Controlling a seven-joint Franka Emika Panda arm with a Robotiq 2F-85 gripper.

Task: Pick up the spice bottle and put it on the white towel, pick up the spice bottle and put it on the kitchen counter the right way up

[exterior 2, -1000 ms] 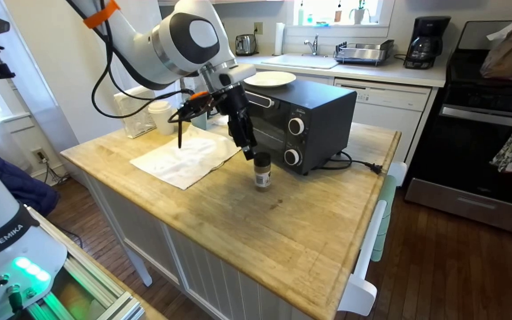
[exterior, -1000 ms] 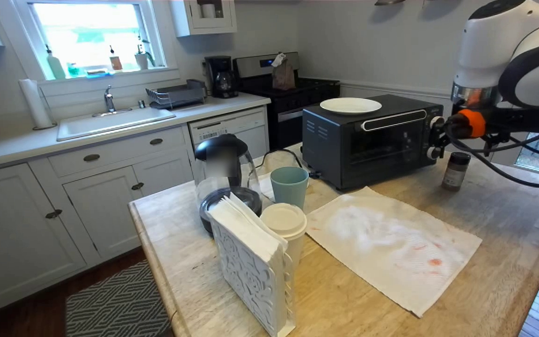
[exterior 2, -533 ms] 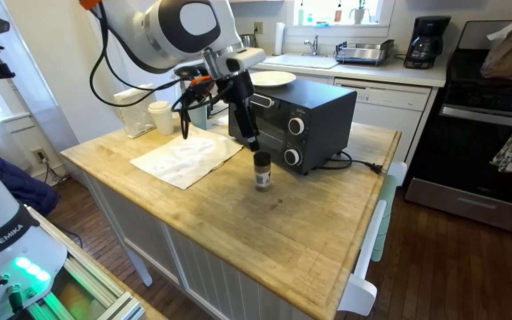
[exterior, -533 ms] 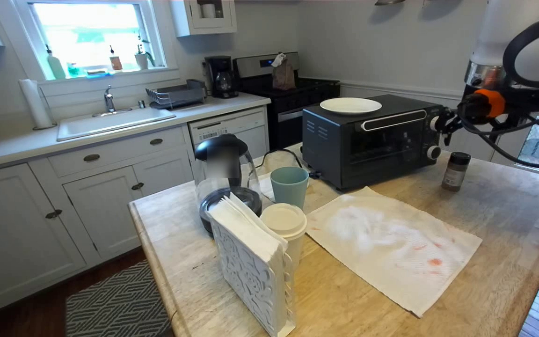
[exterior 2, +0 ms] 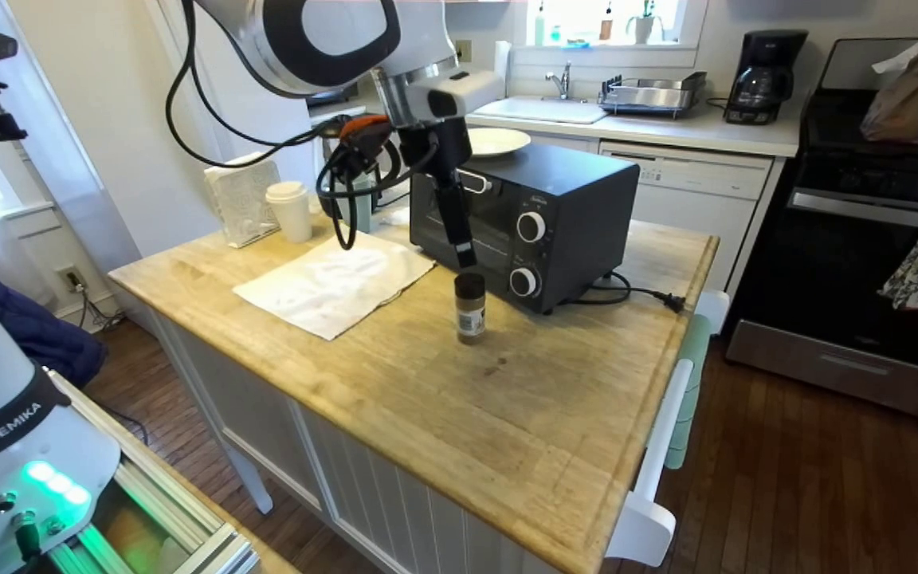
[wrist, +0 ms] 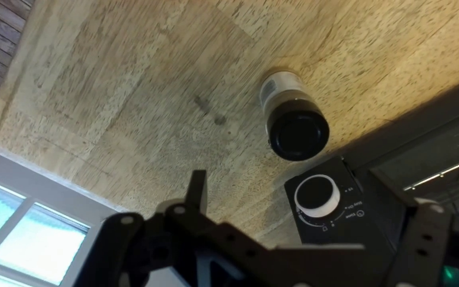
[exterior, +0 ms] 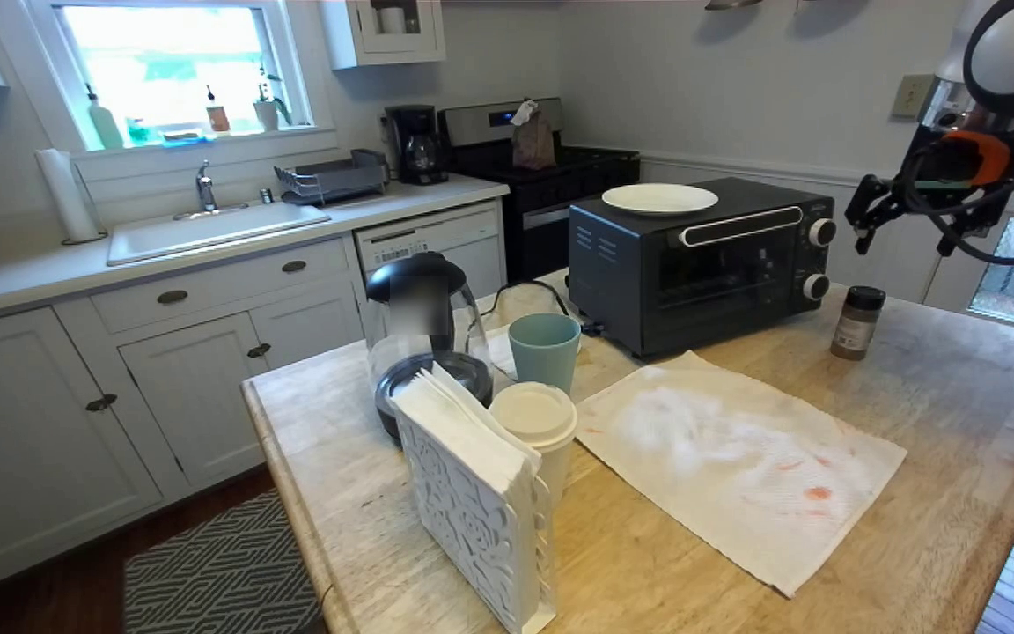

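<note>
The gripper (wrist: 311, 189) hangs empty, fingers (wrist: 197, 189) wide apart; the spice bottle (wrist: 293, 115) stands at its twelve o'clock in the wrist view. I'd centre above it before lowering.

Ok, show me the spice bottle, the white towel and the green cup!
Spice bottle (wrist: 298, 126), in the wrist view: black cap.
White towel (exterior: 740, 462), in an exterior view: its middle.
Green cup (exterior: 546, 361), in an exterior view: outer side.

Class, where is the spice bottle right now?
In an exterior view, the spice bottle stands upright on the kitchen counter, right of the white towel and in front of the black toaster oven.
</note>
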